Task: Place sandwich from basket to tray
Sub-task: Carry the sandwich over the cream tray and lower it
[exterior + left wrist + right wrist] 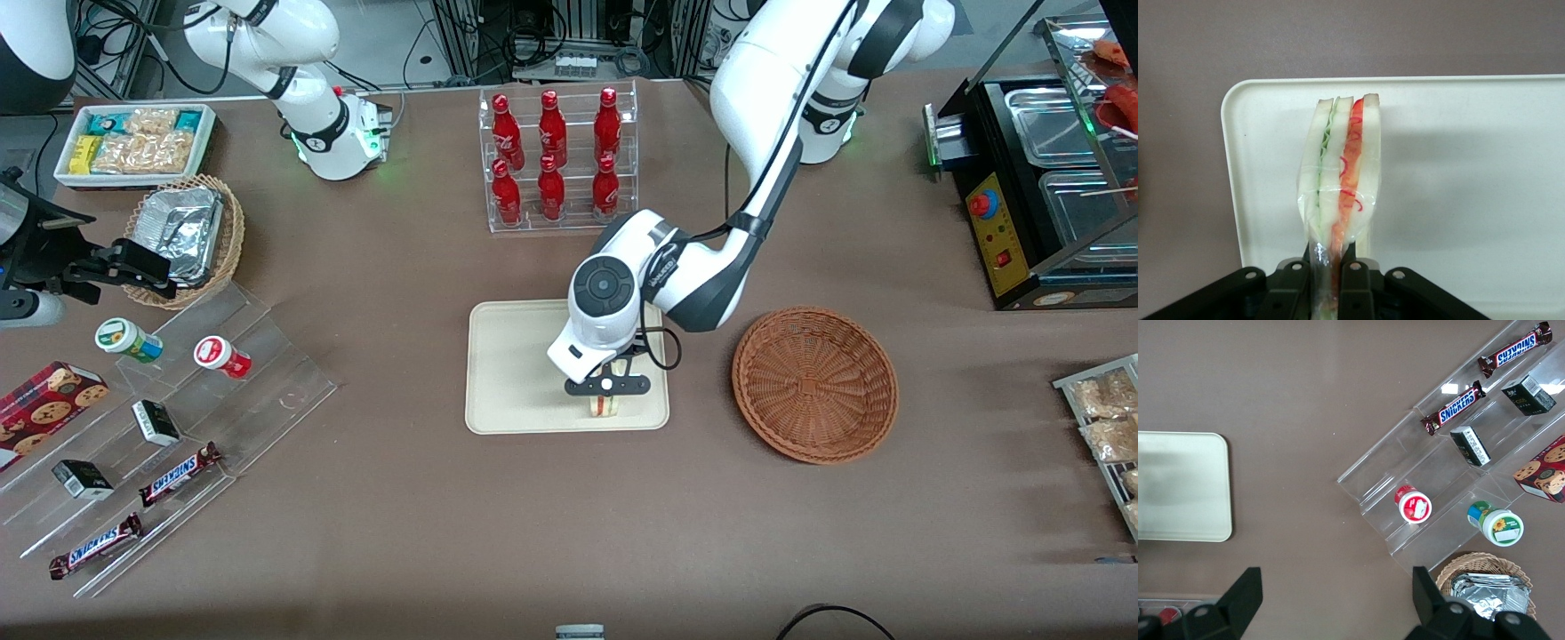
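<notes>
My left gripper point(606, 397) is shut on the sandwich point(605, 406), a plastic-wrapped wedge of pale bread with green and orange-red filling. It holds the sandwich over the cream tray point(507, 373), near the tray's edge closest to the front camera. In the left wrist view the sandwich point(1341, 180) stands on edge between the black fingers point(1355, 283), with the tray point(1471, 167) under it. The reddish-brown wicker basket point(814, 383) sits beside the tray toward the working arm's end of the table, with nothing in it.
A clear rack of red bottles point(556, 160) stands farther from the front camera than the tray. A clear stepped display with snack bars and cups point(169, 427) and a tan basket of foil containers point(187, 236) lie toward the parked arm's end. A black appliance point(1040, 187) stands at the working arm's end.
</notes>
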